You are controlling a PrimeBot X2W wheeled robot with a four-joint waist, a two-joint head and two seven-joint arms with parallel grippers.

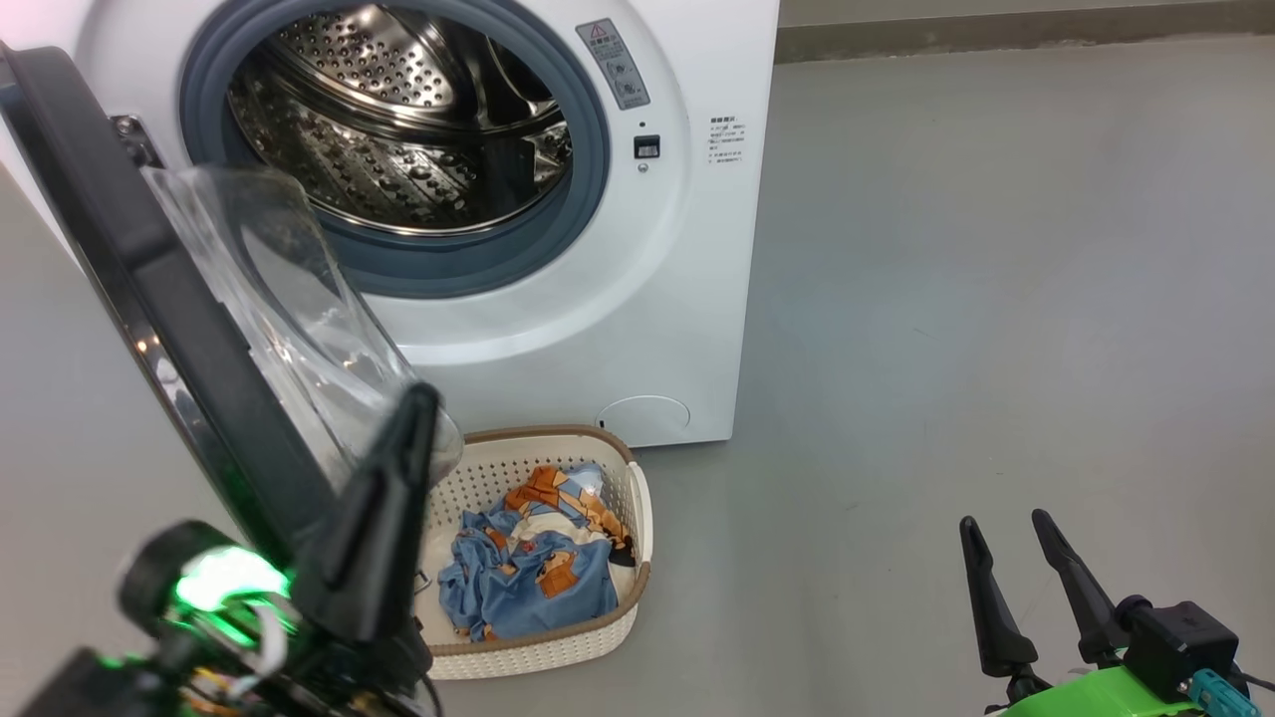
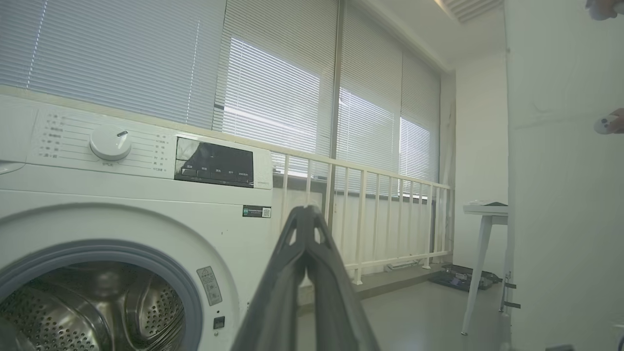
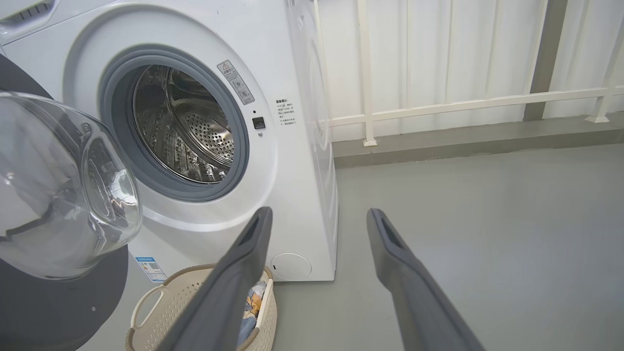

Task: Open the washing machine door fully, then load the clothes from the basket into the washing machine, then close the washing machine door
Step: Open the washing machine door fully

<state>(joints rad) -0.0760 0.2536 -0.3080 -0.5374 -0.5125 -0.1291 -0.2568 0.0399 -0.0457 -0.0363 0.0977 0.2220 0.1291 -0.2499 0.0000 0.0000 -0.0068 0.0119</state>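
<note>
Laundry lay unloaded when we looked: the clothes (image 1: pixel 538 573), light blue with orange-brown prints, sat heaped in the basket (image 1: pixel 608 642), which stood on the grey floor (image 1: pixel 946 299) just before the front of the washing machine (image 1: pixel 697 299), close by the round white flap near its lower right corner. We saw the washing machine door (image 1: pixel 110 249) swung out on its hinge at the machine's left edge, its clear glass bowl bulging from its inner face, so that the perforated steel drum (image 1: pixel 398 129) and its grey rubber ring showed plainly. Our left gripper (image 1: pixel 422 396) was clenched, its two dark fingers pressed together with nothing between them; its tip rose in front of the lower part of the door's glass, and we could not tell whether it touched. Our right gripper (image 1: pixel 1004 520) hung released, fingers spread and empty, over the floor well to the right of the basket and apart from the machine.
</note>
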